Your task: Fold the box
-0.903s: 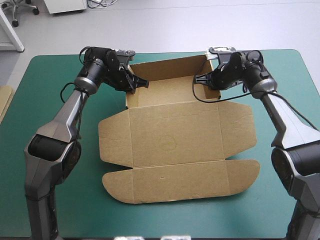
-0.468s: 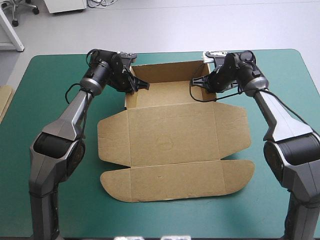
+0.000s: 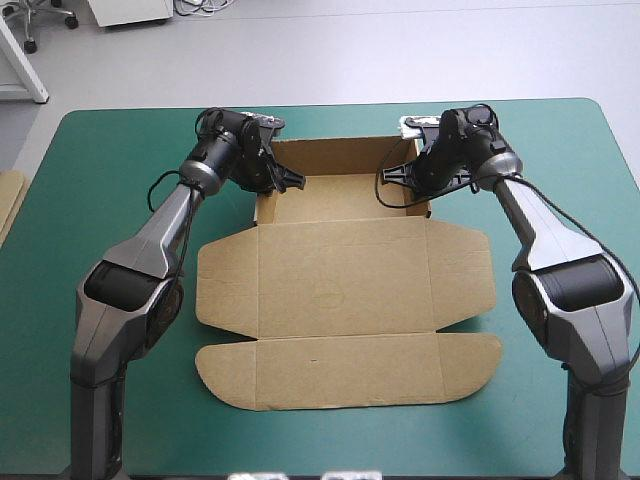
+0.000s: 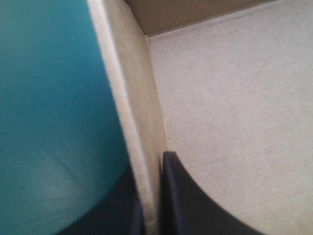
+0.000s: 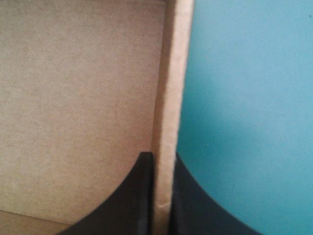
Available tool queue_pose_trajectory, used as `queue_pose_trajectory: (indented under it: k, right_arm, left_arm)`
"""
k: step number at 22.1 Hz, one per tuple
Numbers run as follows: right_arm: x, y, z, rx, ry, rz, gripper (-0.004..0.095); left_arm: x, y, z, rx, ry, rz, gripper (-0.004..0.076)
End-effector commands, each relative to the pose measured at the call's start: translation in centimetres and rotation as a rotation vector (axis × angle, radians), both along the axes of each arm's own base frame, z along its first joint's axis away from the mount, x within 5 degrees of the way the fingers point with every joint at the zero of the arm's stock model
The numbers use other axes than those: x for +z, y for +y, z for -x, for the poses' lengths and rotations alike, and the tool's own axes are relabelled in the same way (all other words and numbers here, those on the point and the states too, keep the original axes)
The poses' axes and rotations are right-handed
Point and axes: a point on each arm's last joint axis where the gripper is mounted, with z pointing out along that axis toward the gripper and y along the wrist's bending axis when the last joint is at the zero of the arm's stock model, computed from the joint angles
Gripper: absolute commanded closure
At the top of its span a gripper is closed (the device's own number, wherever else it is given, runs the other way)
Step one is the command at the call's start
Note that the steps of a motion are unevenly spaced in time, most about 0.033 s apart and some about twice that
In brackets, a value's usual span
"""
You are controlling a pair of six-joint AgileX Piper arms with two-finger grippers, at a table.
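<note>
A cut sheet of matte brown board, the box (image 3: 345, 280), lies at the middle of the counter (image 3: 100, 420) on its smooth teal-green cover (image 3: 560, 140). The part toward the far edge is raised into a shallow tray with upright walls. The wide panel and its round-cornered flaps lie flat toward the near edge.

The left end effector (image 3: 288, 180) pinches the tray's left side wall. In its wrist view the black fingers (image 4: 188, 200) are all but shut on the pale cut edge of the board.

The right end effector (image 3: 396, 172) likewise clamps the right side wall, one finger (image 5: 132, 196) inside the tray and the other outside.

A thin strip of more board (image 3: 8, 205) shows at the counter's left edge.
</note>
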Motion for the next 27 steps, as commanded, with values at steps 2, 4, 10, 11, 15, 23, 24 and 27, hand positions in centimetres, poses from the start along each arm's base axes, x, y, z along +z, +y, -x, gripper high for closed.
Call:
queue_pose_trajectory:
  k: [2, 4, 10, 11, 15, 23, 24, 27]
  right_arm:
    - [3.8, -0.2, 0.5, 0.033, -0.120, -0.024, 0.0907]
    - [3.8, -0.2, 0.5, 0.036, -0.119, -0.023, 0.0906]
    - [3.7, -0.2, 0.7, 0.047, -0.104, -0.015, 0.0906]
    - [3.7, -0.3, 0.7, 0.050, -0.102, -0.010, 0.0902]
    - [4.0, -0.3, 0.7, 0.061, -0.107, -0.002, 0.0802]
    - [7.3, -0.7, 0.8, 0.059, -0.183, 0.024, 0.0665]
    - [7.6, -0.7, 0.8, 0.057, -0.187, 0.022, 0.0664]
    - [7.7, -0.8, 0.9, 0.062, -0.178, 0.026, 0.0584]
  left_arm:
    - [3.0, 0.0, 0.7, -0.069, -0.084, -0.009, 0.0734]
    - [2.8, -0.1, 0.6, -0.076, -0.075, -0.006, 0.0734]
    - [2.6, -0.1, 0.8, -0.074, -0.052, -0.006, 0.0734]
    - [2.5, -0.1, 0.9, -0.074, -0.037, -0.013, 0.0734]
    - [3.5, 0.0, 1.2, -0.069, -0.049, -0.006, 0.0729]
    - [5.9, 0.0, 1.2, -0.069, -0.097, 0.024, 0.0328]
    - [5.8, -0.1, 1.3, -0.069, -0.093, 0.027, 0.0303]
    - [5.9, -0.1, 1.3, -0.070, -0.090, 0.030, 0.0290]
